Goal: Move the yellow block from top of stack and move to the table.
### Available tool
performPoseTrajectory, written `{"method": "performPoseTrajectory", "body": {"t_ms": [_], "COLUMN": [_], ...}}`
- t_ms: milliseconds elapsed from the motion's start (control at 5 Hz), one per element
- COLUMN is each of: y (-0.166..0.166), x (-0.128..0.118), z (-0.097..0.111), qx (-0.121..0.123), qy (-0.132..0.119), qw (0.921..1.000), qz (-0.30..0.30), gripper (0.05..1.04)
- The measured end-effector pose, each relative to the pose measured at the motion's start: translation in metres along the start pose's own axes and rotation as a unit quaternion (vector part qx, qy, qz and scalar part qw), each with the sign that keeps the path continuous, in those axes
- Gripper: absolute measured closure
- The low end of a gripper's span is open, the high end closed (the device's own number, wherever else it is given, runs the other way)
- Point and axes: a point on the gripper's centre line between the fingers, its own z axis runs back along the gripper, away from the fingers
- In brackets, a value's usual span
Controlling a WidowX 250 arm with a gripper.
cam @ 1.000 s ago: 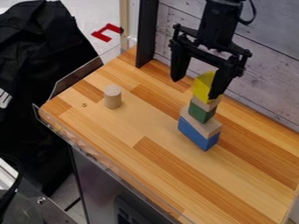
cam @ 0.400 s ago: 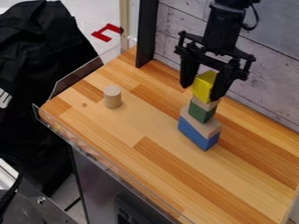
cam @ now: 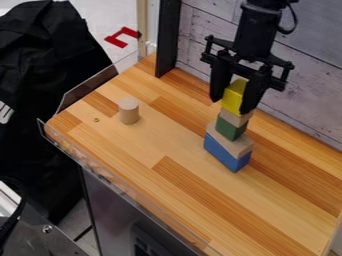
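Striped wooden table (cam: 143, 145) against a plank wall (cam: 307, 75), with a pale cylinder (cam: 129, 111) towards its left corner. Nearer the back edge, the gripper (cam: 231, 107) has narrowed around the yellow block (cam: 233, 98), readying the lift, though I cannot tell whether it grips yet. The block sits between its two sides, atop the stack (cam: 231, 128).

The gripper (cam: 229, 106) hangs slightly lower and farther toward the view's right than in the first picture. Its fingers have drawn closer together beside the yellow block (cam: 232, 98), the one on the view's left now appearing much nearer to the block's side.
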Motion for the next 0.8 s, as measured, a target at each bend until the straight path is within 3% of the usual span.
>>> {"method": "performPoseTrajectory", "body": {"t_ms": [200,400,800], "y": [0.001,0.01,0.055], "x": [-0.001,-0.001,0.0], "z": [0.016,0.038,0.037], "qx": [-0.005,-0.025,-0.027], "qy": [-0.02,-0.05,-0.035], "qw": [0.9997,0.9978,0.9941], "qz": [0.014,0.037,0.099], "gripper": [0.526,0.526,0.526]}}
